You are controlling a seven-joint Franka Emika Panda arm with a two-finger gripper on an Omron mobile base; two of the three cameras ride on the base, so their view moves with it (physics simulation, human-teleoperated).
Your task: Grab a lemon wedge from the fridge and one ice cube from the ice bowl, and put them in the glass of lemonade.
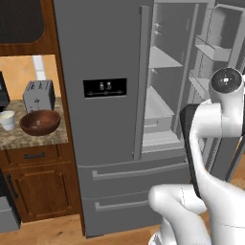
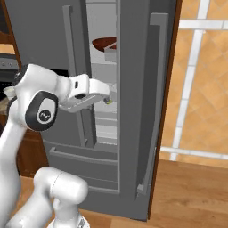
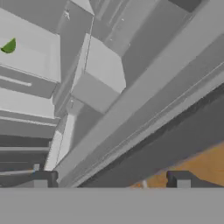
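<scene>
The fridge [image 1: 105,62] has its right door [image 2: 138,98] swung open, and its white shelves show. My gripper [image 2: 107,99] reaches into the gap beside that door's edge. In the hand view the gripper [image 3: 112,180] is open, with its fingertips [image 3: 43,179] wide apart and nothing between them. A small yellow-green piece [image 3: 8,45], likely the lemon wedge, lies on a white shelf at upper left, far from the fingers. The glass of lemonade [image 1: 7,119] stands on the counter left of the fridge, beside a brown bowl [image 1: 39,122]. I cannot make out ice cubes in that bowl.
A grey toaster [image 1: 38,94] stands behind the bowl on the stone counter [image 1: 33,138]. Another reddish-brown bowl [image 2: 104,43] sits on an upper fridge shelf. The open door's edge [image 3: 144,100] crosses the hand view diagonally. Two fridge drawers [image 1: 129,174] are shut below.
</scene>
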